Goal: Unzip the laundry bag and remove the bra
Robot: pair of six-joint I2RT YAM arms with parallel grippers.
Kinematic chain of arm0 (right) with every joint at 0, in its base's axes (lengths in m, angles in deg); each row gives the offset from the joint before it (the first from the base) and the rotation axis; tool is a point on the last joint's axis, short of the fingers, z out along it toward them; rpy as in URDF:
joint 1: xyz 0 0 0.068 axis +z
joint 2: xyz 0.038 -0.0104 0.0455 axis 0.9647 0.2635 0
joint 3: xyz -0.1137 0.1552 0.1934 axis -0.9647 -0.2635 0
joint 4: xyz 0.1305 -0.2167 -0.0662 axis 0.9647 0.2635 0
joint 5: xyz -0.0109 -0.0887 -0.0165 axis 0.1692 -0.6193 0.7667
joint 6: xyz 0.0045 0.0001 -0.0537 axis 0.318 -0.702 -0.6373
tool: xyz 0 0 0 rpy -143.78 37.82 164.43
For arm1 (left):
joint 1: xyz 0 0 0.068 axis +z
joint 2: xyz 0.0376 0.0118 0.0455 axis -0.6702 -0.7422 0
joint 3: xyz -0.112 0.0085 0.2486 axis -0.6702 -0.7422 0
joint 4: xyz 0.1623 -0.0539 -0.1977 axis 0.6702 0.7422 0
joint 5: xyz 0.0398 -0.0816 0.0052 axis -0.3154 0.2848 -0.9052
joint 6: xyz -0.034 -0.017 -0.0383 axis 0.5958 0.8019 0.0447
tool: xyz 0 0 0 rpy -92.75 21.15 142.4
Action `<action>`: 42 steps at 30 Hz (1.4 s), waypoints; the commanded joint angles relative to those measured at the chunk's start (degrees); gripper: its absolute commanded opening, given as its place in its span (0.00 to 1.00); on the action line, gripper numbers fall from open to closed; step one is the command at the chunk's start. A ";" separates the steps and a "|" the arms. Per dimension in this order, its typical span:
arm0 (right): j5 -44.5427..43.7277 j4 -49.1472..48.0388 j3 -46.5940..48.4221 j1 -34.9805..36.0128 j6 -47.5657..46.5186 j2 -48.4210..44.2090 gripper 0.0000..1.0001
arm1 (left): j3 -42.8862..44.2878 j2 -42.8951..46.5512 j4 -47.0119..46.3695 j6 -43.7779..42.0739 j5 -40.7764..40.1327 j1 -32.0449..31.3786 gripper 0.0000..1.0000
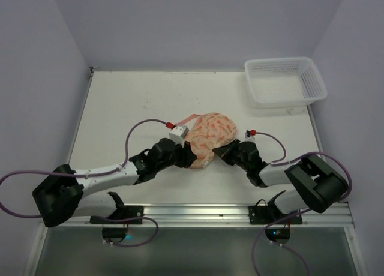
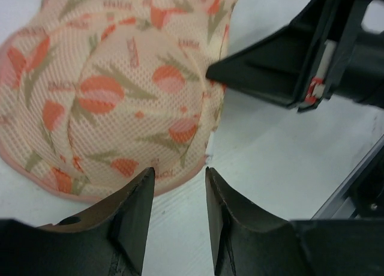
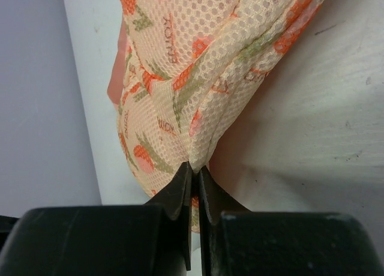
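The laundry bag (image 1: 211, 131) is cream-peach mesh with orange-pink tulip-ish blobs on olive-green stems, plus pink trim round the edge. Upper right, the basket (image 1: 317, 84) is plain white lattice. The surface (image 1: 132, 102) is off-white and a bit scuffed. The left gripper (image 2: 180, 175) and right gripper (image 3: 195, 167) are both black, and the cables (image 1: 139, 127) are purple.

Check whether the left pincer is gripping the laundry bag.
No: the left pincer stands open, table showing between its fingers, the laundry bag lying just past their tips.
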State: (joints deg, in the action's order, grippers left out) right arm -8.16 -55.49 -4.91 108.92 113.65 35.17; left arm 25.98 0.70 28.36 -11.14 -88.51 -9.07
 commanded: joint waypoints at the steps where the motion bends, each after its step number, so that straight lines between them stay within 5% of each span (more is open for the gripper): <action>1: -4.28 1.20 1.47 0.87 2.76 -1.42 0.00 | -1.67 -2.95 -1.21 2.05 -4.76 -3.24 0.43; 24: -8.85 4.37 0.68 5.53 4.34 -6.17 0.00 | 5.71 -14.55 0.01 8.73 -16.88 -14.23 0.51; 42: -9.99 3.49 -1.43 6.76 6.36 -7.92 0.00 | 7.38 -17.19 7.40 19.01 -24.89 -20.38 0.45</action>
State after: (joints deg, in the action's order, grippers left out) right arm -15.02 -50.77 -5.65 115.06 118.24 29.10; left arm 31.90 -15.76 34.33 3.73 -109.65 -28.42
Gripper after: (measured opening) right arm 0.027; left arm 0.454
